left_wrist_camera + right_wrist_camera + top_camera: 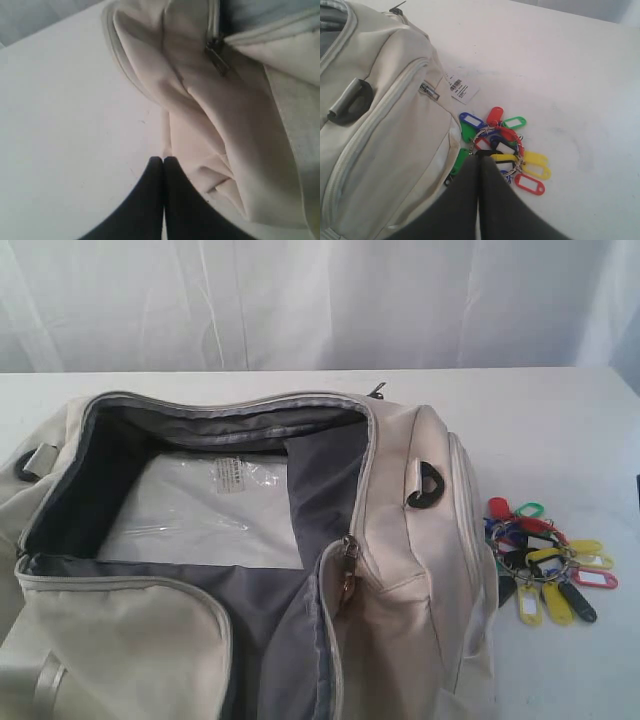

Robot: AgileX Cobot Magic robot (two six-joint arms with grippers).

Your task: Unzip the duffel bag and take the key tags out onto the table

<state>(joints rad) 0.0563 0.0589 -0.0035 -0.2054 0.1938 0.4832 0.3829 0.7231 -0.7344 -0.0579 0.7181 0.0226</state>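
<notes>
duffel bag [400, 540] unzipped, clear plastic sheet [200, 505] inside.

I see a wide, flat white table [560, 410] with a few faint specks on its surface. The cream duffel bag [410, 570] lies on it, filling the left and middle of the exterior view, with its main opening unzipped. Just beside the bag's right end, the bunch of key tags [545, 560] rests on the bare tabletop: red, green, blue, yellow and black, on metal rings. A white hang tag [461, 89] lies flat on the table near them, close against the bag.
</notes>
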